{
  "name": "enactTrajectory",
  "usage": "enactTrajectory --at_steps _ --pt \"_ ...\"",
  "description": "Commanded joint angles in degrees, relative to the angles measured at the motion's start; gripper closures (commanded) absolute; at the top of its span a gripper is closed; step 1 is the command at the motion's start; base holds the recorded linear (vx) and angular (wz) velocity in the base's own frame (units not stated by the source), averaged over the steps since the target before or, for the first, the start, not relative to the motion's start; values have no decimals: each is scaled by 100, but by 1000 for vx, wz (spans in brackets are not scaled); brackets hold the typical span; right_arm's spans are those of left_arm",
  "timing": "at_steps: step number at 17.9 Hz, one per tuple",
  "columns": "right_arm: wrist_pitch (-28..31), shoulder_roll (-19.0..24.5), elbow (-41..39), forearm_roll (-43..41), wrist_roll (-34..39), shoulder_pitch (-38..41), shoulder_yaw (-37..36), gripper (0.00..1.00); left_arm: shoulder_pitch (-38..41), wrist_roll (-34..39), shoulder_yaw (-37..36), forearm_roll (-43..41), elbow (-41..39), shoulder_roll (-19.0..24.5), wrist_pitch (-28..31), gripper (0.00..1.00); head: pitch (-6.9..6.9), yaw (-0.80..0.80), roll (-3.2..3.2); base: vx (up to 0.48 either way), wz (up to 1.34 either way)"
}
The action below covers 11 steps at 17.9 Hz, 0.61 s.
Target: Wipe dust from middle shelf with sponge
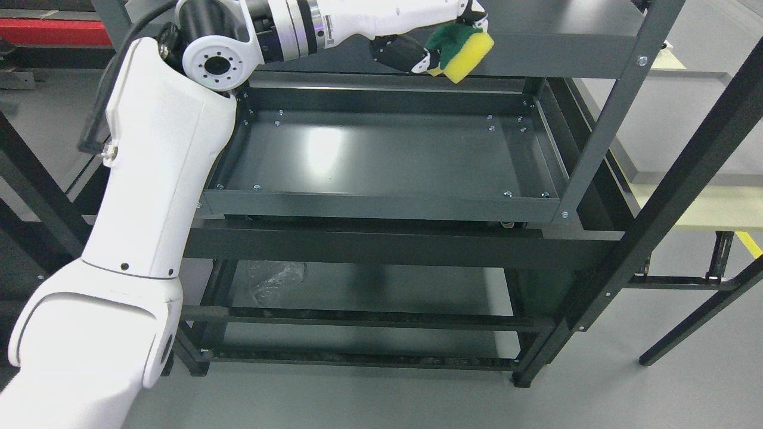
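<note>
Middle shelf (381, 156): dark metal tray, glossy, bare; grey floor (685, 387) around rack. No legible writing. Left robot hand (438, 39) grips sponge (462, 50), at top shelf (560, 56) front edge, above the tray.

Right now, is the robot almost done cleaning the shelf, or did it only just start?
Looks like early on. Done: the left hand has picked up the sponge. In hand: it holds the sponge up by the top shelf, above the middle shelf. Left: the sponge isn't touching the middle shelf, so the wiping looks still to do. Dust is too fine to see here.
</note>
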Motion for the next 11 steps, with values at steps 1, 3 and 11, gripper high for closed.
enactTrajectory --at_steps 1,3,11 --pt "414 -100 -100 -1 2 2 0 0 -50 -51 65 415 -10 -70 1 91 0 0 0 0 0" --pt "414 -100 -100 -1 2 -7 0 0 -24 -60 338 1238 -406 -70 227 91 0 0 0 0 0" --pt "414 -100 -100 -1 2 2 0 0 1984 -17 -942 4556 -2156 -70 1152 90 0 0 0 9 -45"
